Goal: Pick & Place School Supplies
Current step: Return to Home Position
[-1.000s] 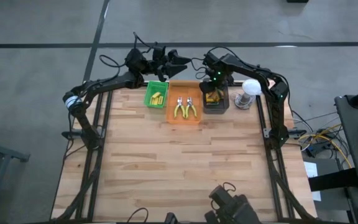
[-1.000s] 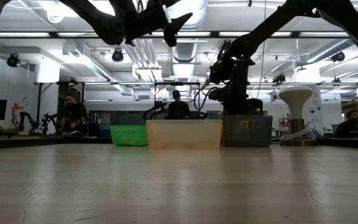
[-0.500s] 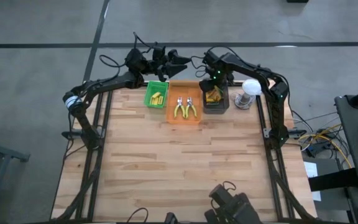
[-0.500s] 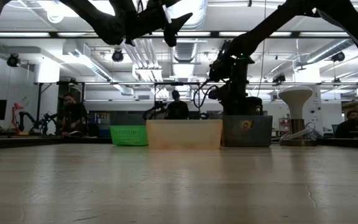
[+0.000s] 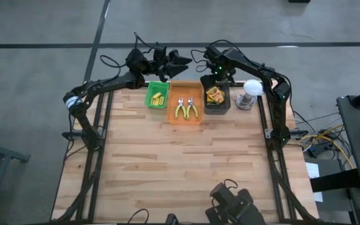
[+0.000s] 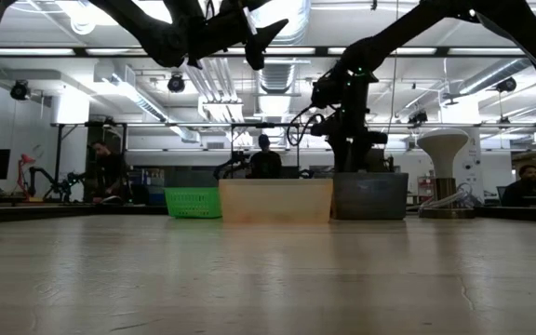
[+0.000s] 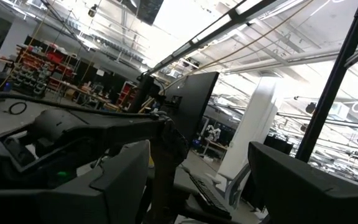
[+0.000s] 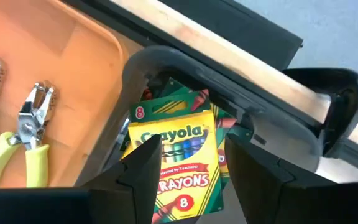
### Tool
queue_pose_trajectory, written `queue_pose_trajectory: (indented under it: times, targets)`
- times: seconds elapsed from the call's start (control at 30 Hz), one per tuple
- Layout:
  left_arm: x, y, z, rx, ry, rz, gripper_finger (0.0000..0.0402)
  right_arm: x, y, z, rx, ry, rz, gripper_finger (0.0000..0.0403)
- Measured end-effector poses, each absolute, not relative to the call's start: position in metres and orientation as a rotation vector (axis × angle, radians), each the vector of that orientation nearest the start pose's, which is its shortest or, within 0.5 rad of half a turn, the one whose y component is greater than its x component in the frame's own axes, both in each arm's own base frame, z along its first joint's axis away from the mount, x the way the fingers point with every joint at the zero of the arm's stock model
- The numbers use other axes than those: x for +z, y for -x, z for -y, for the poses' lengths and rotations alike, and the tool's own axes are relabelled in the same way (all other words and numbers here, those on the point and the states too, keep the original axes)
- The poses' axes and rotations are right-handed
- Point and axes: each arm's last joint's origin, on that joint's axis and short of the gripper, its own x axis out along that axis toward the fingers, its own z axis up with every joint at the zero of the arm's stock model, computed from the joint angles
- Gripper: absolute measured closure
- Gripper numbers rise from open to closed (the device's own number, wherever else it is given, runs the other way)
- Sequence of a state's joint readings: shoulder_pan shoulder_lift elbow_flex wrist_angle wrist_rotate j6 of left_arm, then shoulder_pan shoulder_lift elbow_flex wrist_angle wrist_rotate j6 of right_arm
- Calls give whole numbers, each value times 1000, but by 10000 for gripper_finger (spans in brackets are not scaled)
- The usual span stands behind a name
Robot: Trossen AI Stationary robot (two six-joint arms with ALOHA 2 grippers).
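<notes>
Up at the 12 o'clock edge of the table, the right gripper (image 8: 190,146) has just lifted out of the black bin (image 5: 217,112) and pulled back toward 12 o'clock. A second ago it was low over the bin and hid what was inside. Now its two fingers are spread apart with nothing between them. The crayon boxes (image 5: 215,95) lie in the bin in plain sight. So I think the putting away is done and this arm is going back to rest.

The left gripper (image 5: 184,61) hangs just past the 12 o'clock edge, near the green tray (image 5: 150,90). It has not moved, and its fingers are apart and empty too.

Now the count. Three holders stand in a row: the green tray at 11 o'clock, the orange tray (image 5: 185,120) at 12, the black bin at 1. Two pliers (image 5: 181,109) lie side by side in the orange tray. At least two crayon boxes are stacked in the bin, and more may hide under them. The yellow blocks (image 5: 157,98) in the green tray are too bunched to count. One white round thing (image 5: 252,87) stands at the bin's 3 o'clock side.
</notes>
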State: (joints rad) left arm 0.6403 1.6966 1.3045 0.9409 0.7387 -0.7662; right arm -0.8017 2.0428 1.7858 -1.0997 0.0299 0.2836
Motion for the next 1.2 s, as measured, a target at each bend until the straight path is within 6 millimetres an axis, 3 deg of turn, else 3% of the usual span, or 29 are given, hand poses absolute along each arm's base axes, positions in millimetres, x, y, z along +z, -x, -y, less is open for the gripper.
queue_pose_trajectory:
  times: [0.3, 0.53, 0.77, 0.9, 1.07, 1.2]
  targets:
    - [374, -315, -211, -256, 403, 352, 122, 279, -287, 296, -892, -745, -1153, 243]
    - [373, -309, -213, -345, 279, 294, 122, 348, -285, 280, -853, -625, -953, 257]
    - [383, -287, -225, -365, 226, 274, 122, 427, -261, 235, -785, -434, -683, 269]
    - [383, -277, -233, -395, 221, 233, 122, 459, -246, 200, -717, -316, -548, 275]
    - [382, -270, -238, -447, 235, 176, 122, 480, -234, 153, -541, -197, -417, 278]
    - [382, -265, -239, -510, 200, 128, 122, 482, -230, 120, -371, -163, -353, 277]
